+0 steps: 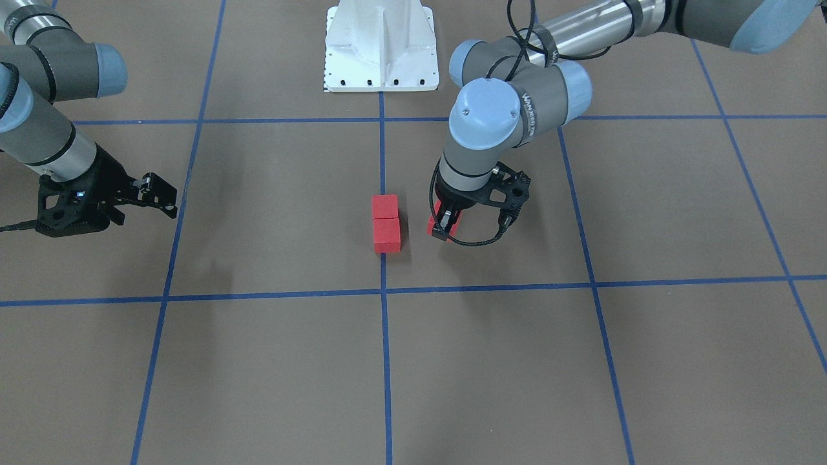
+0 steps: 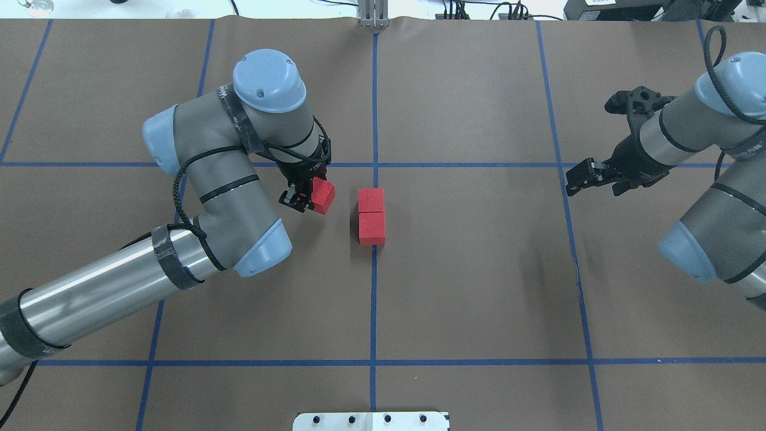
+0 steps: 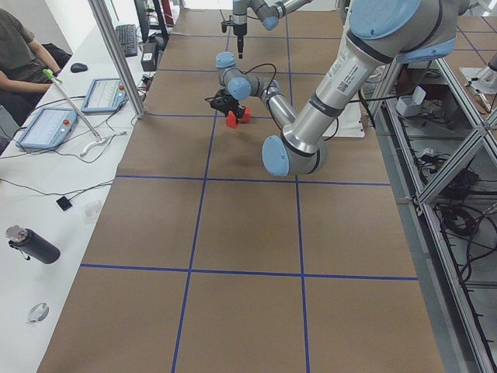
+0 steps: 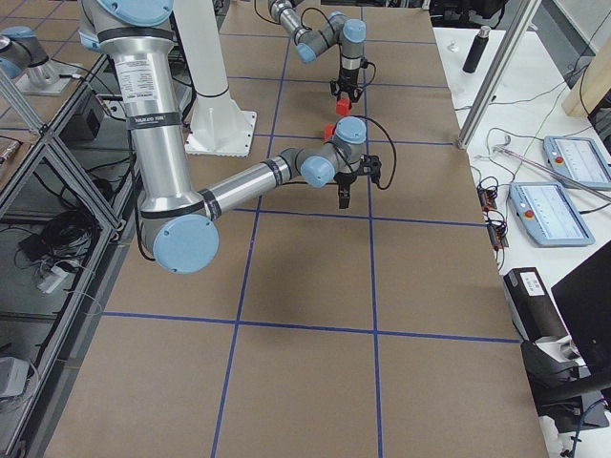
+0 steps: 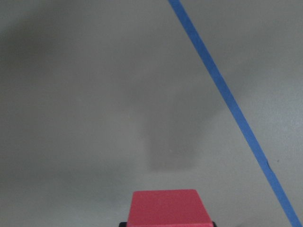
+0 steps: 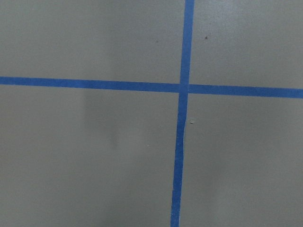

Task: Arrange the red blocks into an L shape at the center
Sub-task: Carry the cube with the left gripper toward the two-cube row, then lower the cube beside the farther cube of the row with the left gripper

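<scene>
Overhead view, near to far: white robot base [image 2: 371, 421] at the bottom edge; brown table [image 2: 479, 287] crossed by blue tape lines [image 2: 373, 311]. At the table's middle, two red blocks [image 2: 371, 216] lie touching, one behind the other, on the central tape line. Just beside them, on the robot's left, the left gripper [image 2: 306, 196] has its jaws closed on the third red block [image 2: 324, 196], which appears lifted off the surface, though the height is hard to judge; it stands apart from the pair. Well away, the right gripper [image 2: 583, 178] hangs over a tape line with nothing in it, fingertips wide apart.
</scene>
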`<state>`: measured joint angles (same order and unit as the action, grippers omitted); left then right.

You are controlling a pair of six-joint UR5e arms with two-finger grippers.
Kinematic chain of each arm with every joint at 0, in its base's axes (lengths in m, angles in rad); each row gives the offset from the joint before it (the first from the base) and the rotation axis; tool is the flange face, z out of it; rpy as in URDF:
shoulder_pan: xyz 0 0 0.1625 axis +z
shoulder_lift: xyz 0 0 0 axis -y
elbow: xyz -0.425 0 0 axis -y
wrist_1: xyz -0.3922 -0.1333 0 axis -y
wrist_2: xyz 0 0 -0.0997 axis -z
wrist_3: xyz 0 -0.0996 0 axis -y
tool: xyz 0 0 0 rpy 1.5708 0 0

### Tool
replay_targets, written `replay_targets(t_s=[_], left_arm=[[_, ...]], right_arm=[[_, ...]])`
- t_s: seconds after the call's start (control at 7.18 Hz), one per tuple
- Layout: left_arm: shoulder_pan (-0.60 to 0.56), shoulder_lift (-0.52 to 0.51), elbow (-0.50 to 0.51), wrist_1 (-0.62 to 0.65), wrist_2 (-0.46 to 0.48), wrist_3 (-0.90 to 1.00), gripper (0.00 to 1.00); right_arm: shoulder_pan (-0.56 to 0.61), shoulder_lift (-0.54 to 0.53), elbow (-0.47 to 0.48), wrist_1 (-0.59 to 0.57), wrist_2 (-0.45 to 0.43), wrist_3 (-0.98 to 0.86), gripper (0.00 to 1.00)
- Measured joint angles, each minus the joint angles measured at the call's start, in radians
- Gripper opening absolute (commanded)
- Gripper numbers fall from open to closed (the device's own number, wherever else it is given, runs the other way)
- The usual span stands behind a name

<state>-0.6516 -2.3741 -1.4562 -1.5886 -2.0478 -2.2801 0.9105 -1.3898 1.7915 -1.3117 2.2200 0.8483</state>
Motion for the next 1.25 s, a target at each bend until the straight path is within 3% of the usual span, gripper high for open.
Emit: replay_targets(t_s=[0.56, 1.25], left_arm=[[0.009, -0.031, 0.084, -0.027, -0.002, -0.241, 0.00], [0.009, -0.025, 0.131, -0.215, -0.003, -0.365, 0.00]], right_arm=[[-0.003, -0.001, 0.000, -0.001, 0.001, 0.000, 1.00], [-0.004, -0.003, 0.002, 0.000, 0.001, 0.008, 1.00]])
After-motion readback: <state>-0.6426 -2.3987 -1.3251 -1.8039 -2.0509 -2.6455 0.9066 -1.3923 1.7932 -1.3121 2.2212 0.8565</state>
